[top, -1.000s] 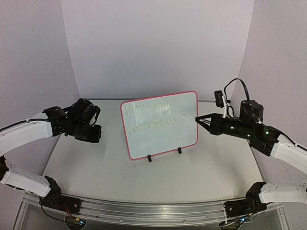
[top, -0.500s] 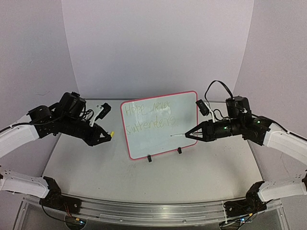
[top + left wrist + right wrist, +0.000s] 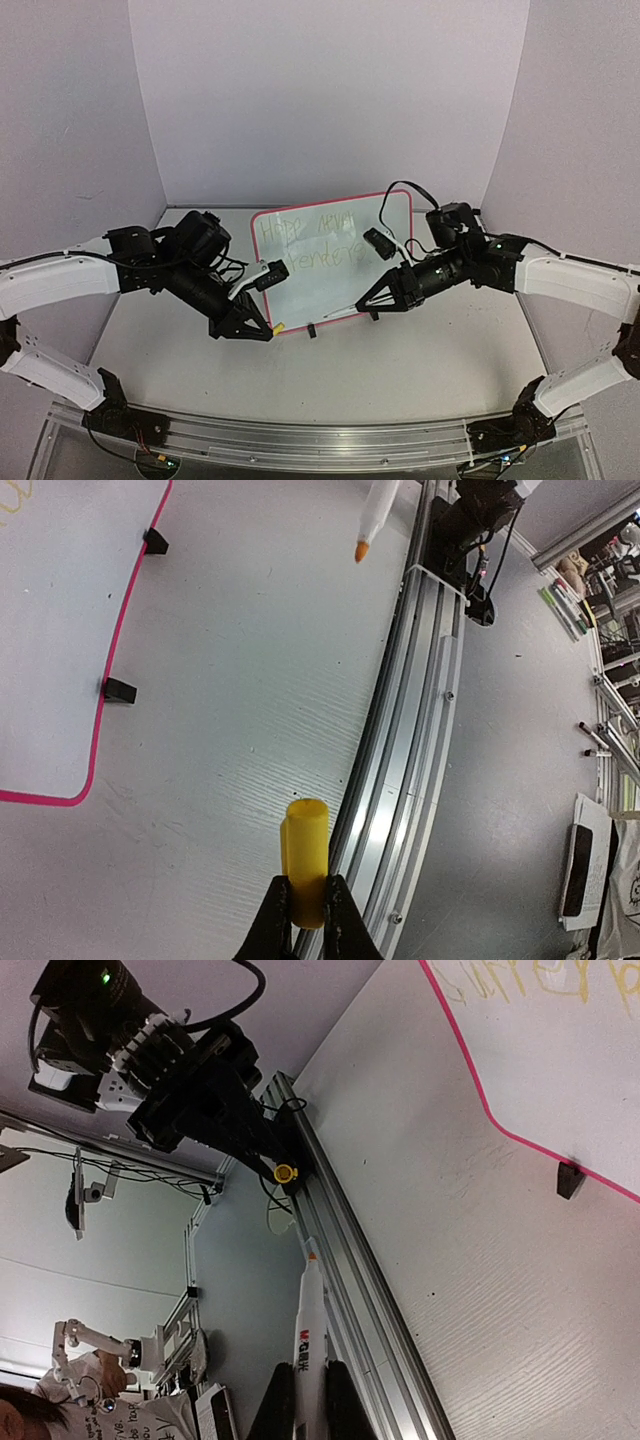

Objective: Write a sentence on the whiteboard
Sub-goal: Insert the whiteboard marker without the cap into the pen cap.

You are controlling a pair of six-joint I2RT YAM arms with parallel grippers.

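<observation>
The whiteboard (image 3: pixel 318 288), red-pink framed, stands tilted on two black feet at the table's middle. The sentence (image 3: pixel 300 228) runs across its upper half in two faint yellow-green lines and also shows in the right wrist view as the sentence (image 3: pixel 520 980). My left gripper (image 3: pixel 272 328) sits by the board's lower left corner, shut on a yellow marker cap (image 3: pixel 305 855). In front of the board's lower right part, my right gripper (image 3: pixel 366 302) is shut on a white marker (image 3: pixel 309 1330). The marker's orange tip (image 3: pixel 361 551) points left toward the cap, off the board's surface.
An aluminium rail (image 3: pixel 300 432) runs along the table's near edge, with the arm bases at both ends. White walls close in the back and sides. The board's black feet (image 3: pixel 119 690) rest on the tabletop. Cables loop over the right wrist (image 3: pixel 405 190).
Both arms swung inward and down toward the board's front. The left gripper with the cap came to the lower left corner. The marker left the writing area and dropped low.
</observation>
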